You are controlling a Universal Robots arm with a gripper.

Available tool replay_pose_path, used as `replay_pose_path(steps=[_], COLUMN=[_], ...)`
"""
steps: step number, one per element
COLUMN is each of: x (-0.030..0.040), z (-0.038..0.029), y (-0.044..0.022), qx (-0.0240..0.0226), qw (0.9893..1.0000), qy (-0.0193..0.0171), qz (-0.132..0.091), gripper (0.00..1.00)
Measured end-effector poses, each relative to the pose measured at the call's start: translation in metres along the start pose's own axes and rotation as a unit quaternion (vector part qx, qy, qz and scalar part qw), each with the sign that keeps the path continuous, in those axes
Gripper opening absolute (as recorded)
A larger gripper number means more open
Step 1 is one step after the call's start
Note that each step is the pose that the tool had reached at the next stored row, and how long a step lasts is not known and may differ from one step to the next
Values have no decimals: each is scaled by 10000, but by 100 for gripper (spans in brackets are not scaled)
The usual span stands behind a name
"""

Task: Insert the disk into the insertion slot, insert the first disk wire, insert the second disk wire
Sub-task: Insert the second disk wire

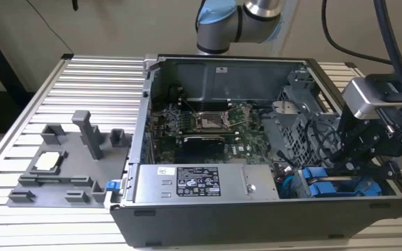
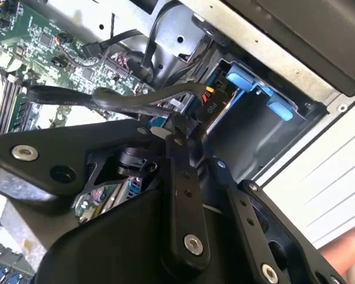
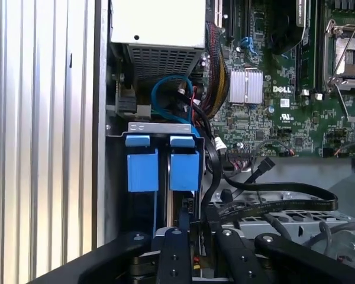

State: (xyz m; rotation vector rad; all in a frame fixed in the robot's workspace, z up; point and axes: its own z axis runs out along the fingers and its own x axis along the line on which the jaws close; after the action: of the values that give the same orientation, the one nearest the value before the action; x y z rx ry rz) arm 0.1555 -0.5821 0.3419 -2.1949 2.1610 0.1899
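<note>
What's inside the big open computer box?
Inside the PC case sit a green motherboard, a grey power supply, black cables and two blue drive carriers. The gripper reaches in and covers what lies beneath it.

Open tower PC case on a slatted aluminium table, with a grey fixture tray at 9 o'clock.

In the exterior view the case lay on its side near the centre, its green motherboard at the middle with the bare CPU socket on it. The labelled power supply sat at 6 o'clock of the motherboard, along the case's near wall. At 9 o'clock of the case, on the table, stood the grey fixture tray with upright posts, holding a small square chip. In the first wrist view a finned silver heatsink sat on the motherboard, and black cables ran beside it.
</note>
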Motion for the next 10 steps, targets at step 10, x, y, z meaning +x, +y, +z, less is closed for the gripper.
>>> replay_pose_path(steps=[10], x=[-40], z=[-316], y=[15], qx=[-2], qw=[10000], qy=[-4], qz=[0], gripper=[24])
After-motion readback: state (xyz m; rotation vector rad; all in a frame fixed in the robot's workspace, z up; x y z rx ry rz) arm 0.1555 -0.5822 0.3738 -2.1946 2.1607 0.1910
